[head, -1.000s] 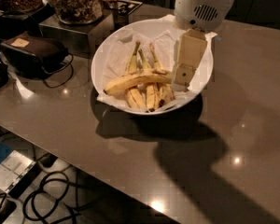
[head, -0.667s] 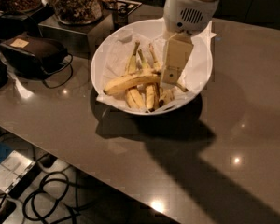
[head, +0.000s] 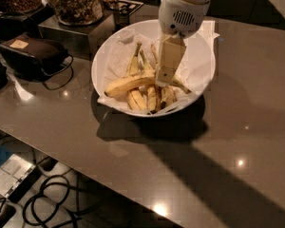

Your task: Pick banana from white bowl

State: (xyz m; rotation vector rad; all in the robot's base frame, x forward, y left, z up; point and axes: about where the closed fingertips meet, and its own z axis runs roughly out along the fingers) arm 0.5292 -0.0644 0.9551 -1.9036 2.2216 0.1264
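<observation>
The white bowl (head: 102, 56) stands on the brown table, lined with crumpled white napkins. Several bananas lie in it. The banana (head: 128, 83), the longest and thickest one, lies across the bowl's middle, curved, yellow with brown speckles. Smaller brown-streaked bananas (head: 149, 99) lie below and behind it. My gripper (head: 162, 82) reaches down into the bowl from above, under its white wrist housing (head: 183, 8). Its cream tip is just right of the banana's middle, touching or just above it. Part of the banana's middle is hidden behind the gripper.
Glass jars of snacks (head: 78, 1) stand on a metal box (head: 73, 32) at the back left. A black device (head: 31, 51) with a cable lies left of the bowl. The table's front edge runs diagonally; cables (head: 52, 198) lie on the floor below.
The gripper has moved left and lower into the bowl, from over the right rim to near the middle of the big banana. The bananas have not moved.
</observation>
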